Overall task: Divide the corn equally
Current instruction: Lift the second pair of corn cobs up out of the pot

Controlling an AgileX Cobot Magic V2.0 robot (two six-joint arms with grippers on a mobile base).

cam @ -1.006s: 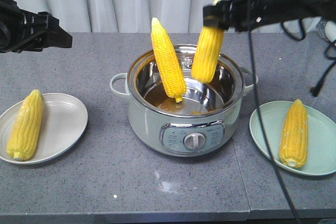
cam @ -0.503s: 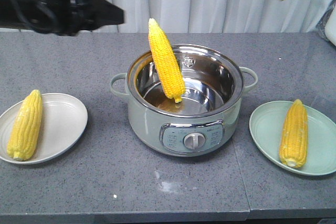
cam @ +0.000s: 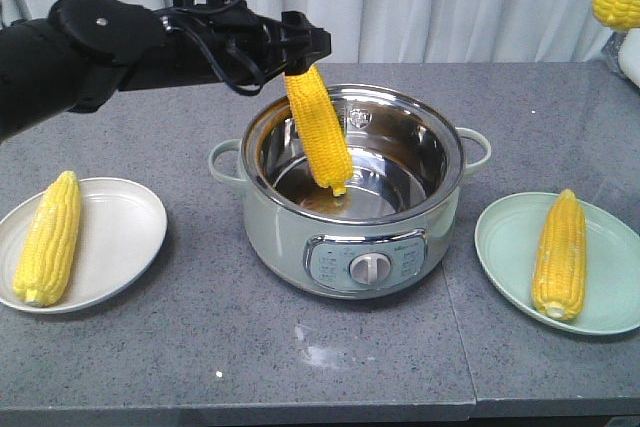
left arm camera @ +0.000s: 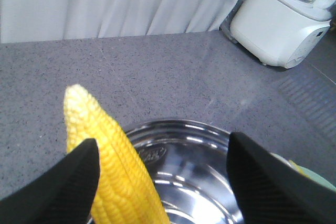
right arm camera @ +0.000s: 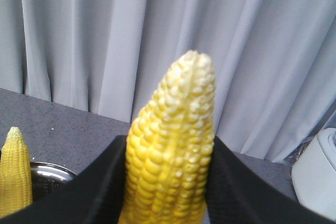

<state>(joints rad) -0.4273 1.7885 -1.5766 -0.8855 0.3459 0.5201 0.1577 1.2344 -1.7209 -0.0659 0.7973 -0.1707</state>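
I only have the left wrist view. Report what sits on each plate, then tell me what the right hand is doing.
Observer: The round white plate on the left carries the first yellow corn cob, lying flat.
Operator: Now the other plate.
Observer: The round pale-green plate on the right carries the second yellow corn cob, also flat.
Operator: Right hand.
Observer: The right hand is shut on the third yellow corn cob, tip up, raised well above the plates at the far right.
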